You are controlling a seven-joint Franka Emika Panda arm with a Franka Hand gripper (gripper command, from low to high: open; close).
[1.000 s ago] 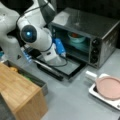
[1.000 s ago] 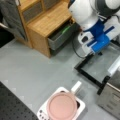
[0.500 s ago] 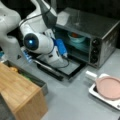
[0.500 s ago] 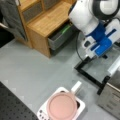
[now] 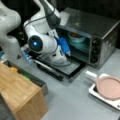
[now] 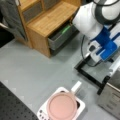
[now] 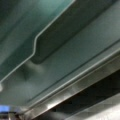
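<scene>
The hand (image 5: 68, 51) sits at the mouth of the oven (image 5: 100, 37), reaching in over the open oven door (image 5: 65, 68). Blue parts of the hand show in both front views, but the fingers cannot be seen, so I cannot tell if the hand is spread or pressed together. In a front view the hand (image 6: 106, 50) hangs over the oven door (image 6: 93, 75), which lies flat and open.

Inside the oven, close to the hand, stands a green bowl (image 5: 76, 38) on a tray. In the wrist view a pale green tray (image 7: 62, 57) fills most of the picture, very near the camera, with a shiny metal edge of the oven (image 7: 82, 87) under it.

The oven stands on the gray counter (image 5: 75, 102). Its knobs (image 5: 94, 50) are on the side of the oven away from the arm.

In front of the oven, on the counter, lies a white induction cooker with a pink pan (image 5: 111, 87) on it. The same pink pan (image 6: 61, 107) shows in a front view, well apart from the oven door.

On the other side of the oven door stands a wooden shelf (image 5: 21, 96) with a gray drawer (image 5: 35, 80) pulled open. Green things (image 6: 65, 28) lie in the drawer.
</scene>
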